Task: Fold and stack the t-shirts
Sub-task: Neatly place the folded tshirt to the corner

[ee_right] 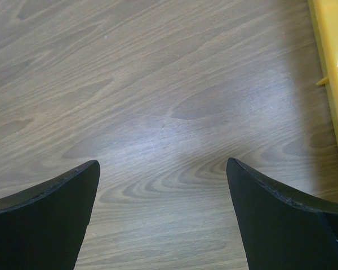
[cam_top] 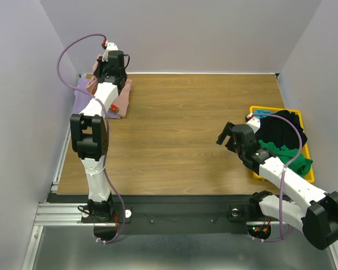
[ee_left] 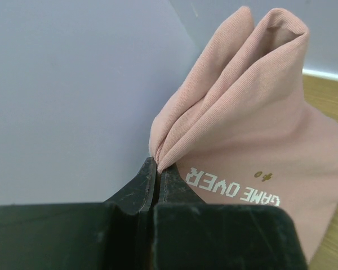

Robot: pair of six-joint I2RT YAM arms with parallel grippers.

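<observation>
Pink t-shirt (cam_top: pixel 126 91) mostly behind left arm (cam_top: pixel 104 97).

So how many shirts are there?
5: pink shirt in the left gripper, lavender shirt beneath it, black, green and teal shirts in the yellow tray; more may be hidden.

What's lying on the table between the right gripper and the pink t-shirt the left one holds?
Nothing. In the top view, only bare wooden table separates the open right gripper from the pink t-shirt.
</observation>
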